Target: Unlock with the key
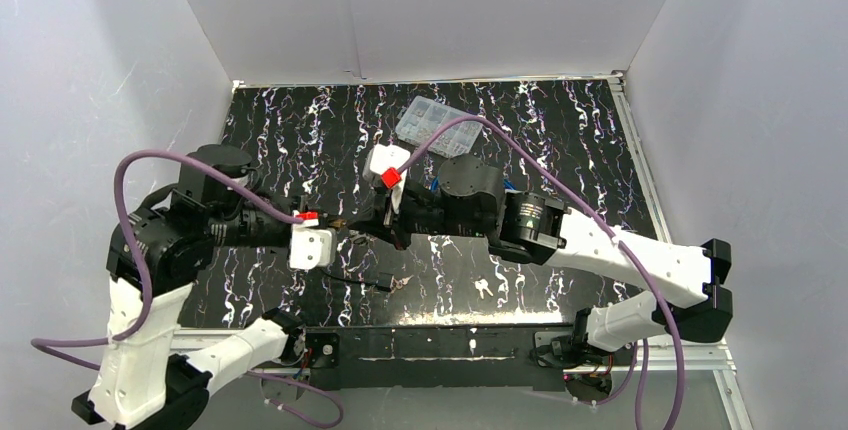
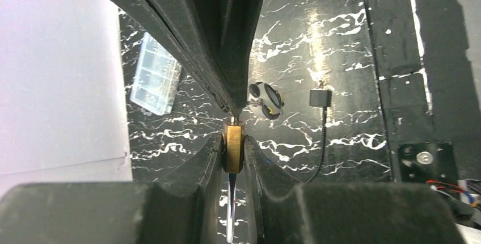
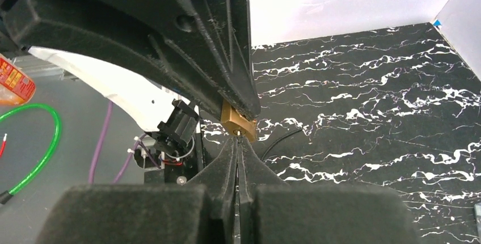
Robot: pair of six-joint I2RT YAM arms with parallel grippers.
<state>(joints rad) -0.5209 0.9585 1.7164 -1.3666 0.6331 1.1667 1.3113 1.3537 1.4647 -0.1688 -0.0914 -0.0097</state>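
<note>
One blocky brass padlock (image 2: 232,152) (shiny shackle (image 2: 231,213)) | left jaws clamped | marbled table (image 2: 340,85)

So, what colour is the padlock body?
The padlock body is brass-gold, clearest in the left wrist view.

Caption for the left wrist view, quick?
Left gripper clamps brass padlock; right gripper holds key at its upper end.

The key is hiding between the right gripper's (image 3: 239,143) pressed-together fingers, so almost none of it is showing. The left gripper (image 2: 232,141) is covering the sides of the brass padlock (image 2: 232,150). Behind those fingertips, the silver loop (image 2: 230,210) is running off the picture's bottom edge, looking blurry.
</note>
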